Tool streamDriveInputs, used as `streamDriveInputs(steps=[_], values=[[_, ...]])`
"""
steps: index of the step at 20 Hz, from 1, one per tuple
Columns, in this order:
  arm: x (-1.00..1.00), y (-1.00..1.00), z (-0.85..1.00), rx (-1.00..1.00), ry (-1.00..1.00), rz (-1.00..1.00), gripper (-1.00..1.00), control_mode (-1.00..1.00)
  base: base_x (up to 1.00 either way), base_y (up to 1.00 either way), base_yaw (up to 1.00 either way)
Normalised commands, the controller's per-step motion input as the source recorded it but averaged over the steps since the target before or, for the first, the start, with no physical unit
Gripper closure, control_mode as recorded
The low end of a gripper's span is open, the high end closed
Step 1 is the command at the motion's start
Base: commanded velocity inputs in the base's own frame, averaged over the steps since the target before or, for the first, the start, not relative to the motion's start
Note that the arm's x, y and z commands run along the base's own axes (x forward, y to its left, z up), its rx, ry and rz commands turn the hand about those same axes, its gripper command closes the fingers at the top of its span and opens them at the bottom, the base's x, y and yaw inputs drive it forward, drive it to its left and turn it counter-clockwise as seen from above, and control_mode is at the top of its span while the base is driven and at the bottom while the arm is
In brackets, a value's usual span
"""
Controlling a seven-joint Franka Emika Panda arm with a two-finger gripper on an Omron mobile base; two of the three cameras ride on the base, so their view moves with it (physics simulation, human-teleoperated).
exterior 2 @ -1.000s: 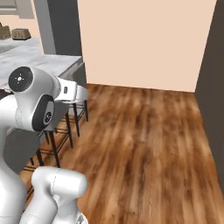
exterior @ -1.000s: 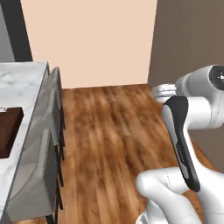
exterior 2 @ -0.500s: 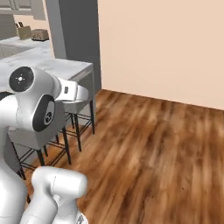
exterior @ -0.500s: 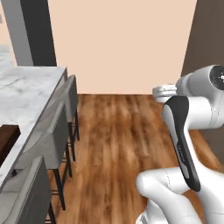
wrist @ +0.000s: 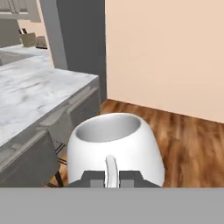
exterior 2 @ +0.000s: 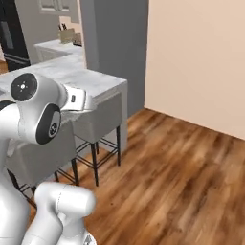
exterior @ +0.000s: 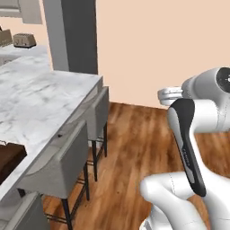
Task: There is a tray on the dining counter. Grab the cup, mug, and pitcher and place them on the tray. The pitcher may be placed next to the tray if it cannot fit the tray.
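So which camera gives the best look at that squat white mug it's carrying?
The hand view: the squat white mug sits large and close there, open top and handle facing the camera, with the jaws closed on the handle. In the left base view only its edge peeks out beside the arm; the right base view doesn't make it out.

Even, bright rendered light w/ soft shadows, slight blur, no glare.

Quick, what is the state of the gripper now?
Gripper: shut on the handle of the squat white mug.
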Motion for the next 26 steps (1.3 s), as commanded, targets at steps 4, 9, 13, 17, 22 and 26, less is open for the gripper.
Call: streamDriveInputs(steps=[4, 9, 13, 17, 22, 26], values=[[0.00, 0.00, 0.00, 0.00, 0.00, 0.00, 1.00, 1.00, 0.97, -0.25, 0.66], [0.00, 0.00, 0.00, 0.00, 0.00, 0.00, 1.00, 1.00, 0.75, -0.18, 0.67], [0.00, 0.00, 0.00, 0.00, 0.00, 0.00, 1.00, 1.00, 0.41, -0.03, 0.68], [0.00, 0.00, 0.00, 0.00, 0.00, 0.00, 1.00, 1.00, 0.23, 0.06, 0.67], [0.00, 0.00, 0.00, 0.00, 0.00, 0.00, 1.00, 1.00, 0.36, 0.29, 0.64], [0.00, 0.00, 0.00, 0.00, 0.00, 0.00, 1.00, 1.00, 0.61, 0.31, 0.54]])
